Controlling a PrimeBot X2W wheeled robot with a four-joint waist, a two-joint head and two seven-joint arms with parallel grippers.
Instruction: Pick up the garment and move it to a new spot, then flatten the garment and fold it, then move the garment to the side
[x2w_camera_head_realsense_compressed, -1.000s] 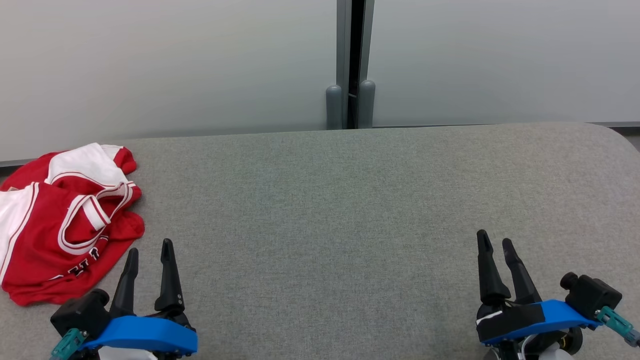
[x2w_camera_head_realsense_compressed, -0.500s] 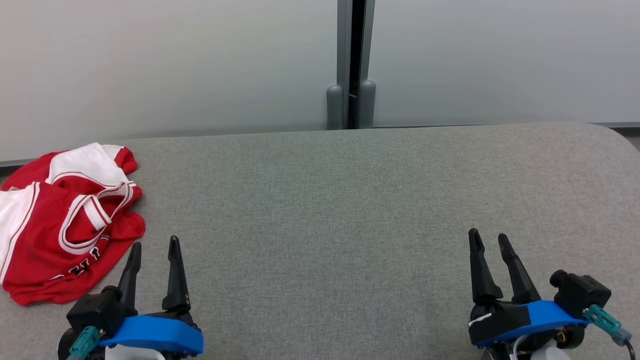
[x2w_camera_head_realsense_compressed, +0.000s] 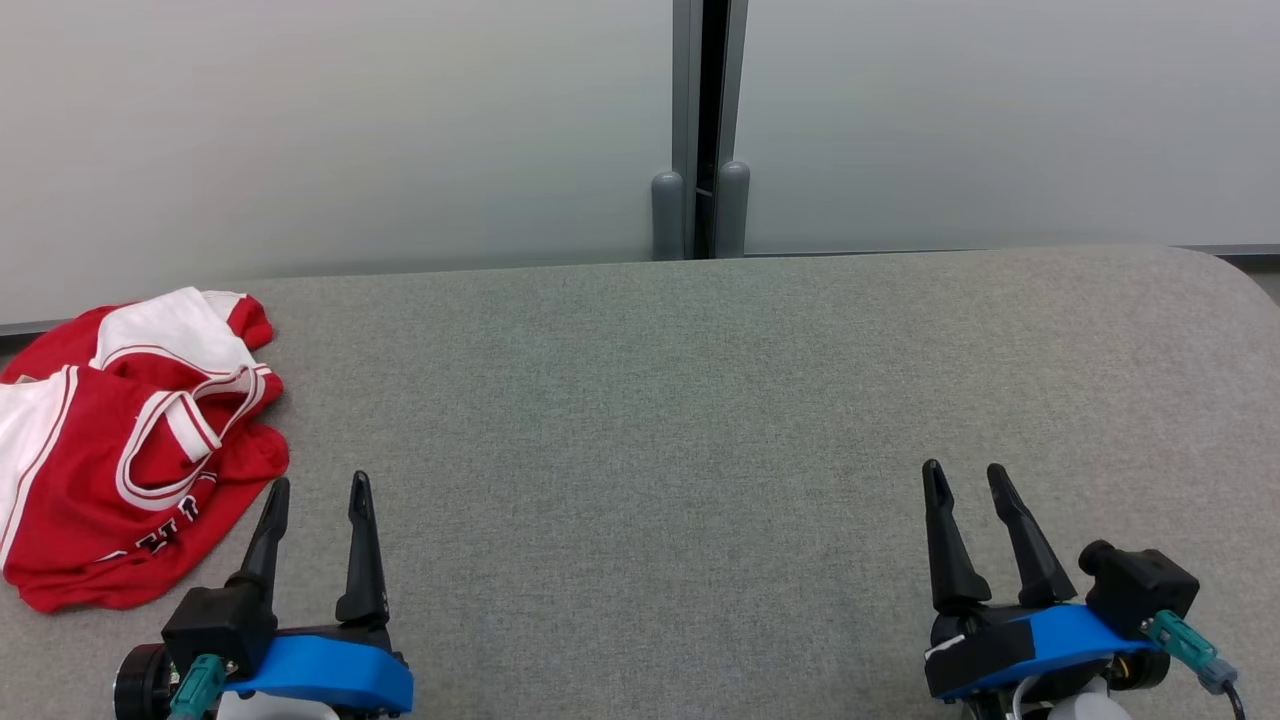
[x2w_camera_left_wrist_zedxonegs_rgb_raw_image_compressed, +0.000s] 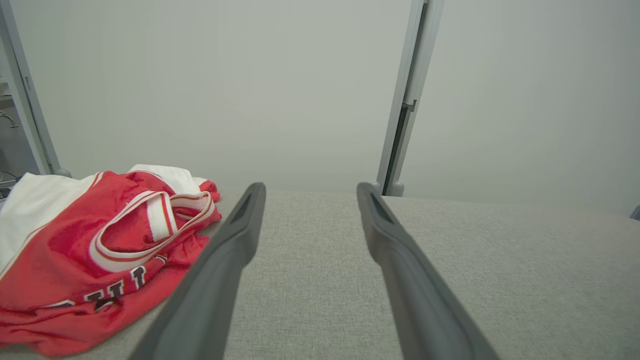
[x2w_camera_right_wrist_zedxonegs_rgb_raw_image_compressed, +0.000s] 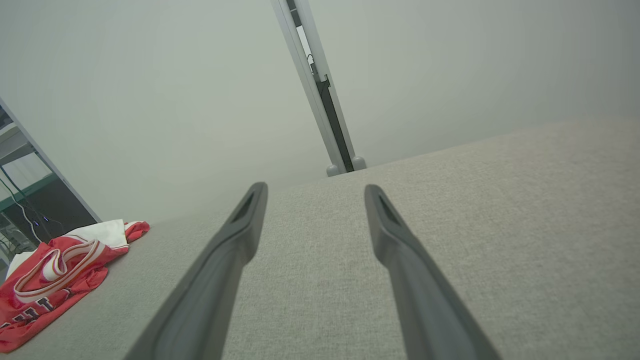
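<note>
One garment (x2w_camera_head_realsense_compressed: 130, 440), possibly a jersey, two pincers (x2w_camera_head_realsense_compressed: 319, 481) (x2w_camera_head_realsense_compressed: 963, 468), one table (x2w_camera_head_realsense_compressed: 650, 400).

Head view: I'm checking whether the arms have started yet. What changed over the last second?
The left claw slid slightly toward the robot's right and the right claw toward its left, so they drew closer together. Neither took hold of anything; both stayed open. The red-and-white garment lay unmoved on the grey table.

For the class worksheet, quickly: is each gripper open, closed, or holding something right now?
Left gripper: open, holding nothing, close to the red garment.
Right gripper: open, holding nothing.
</note>
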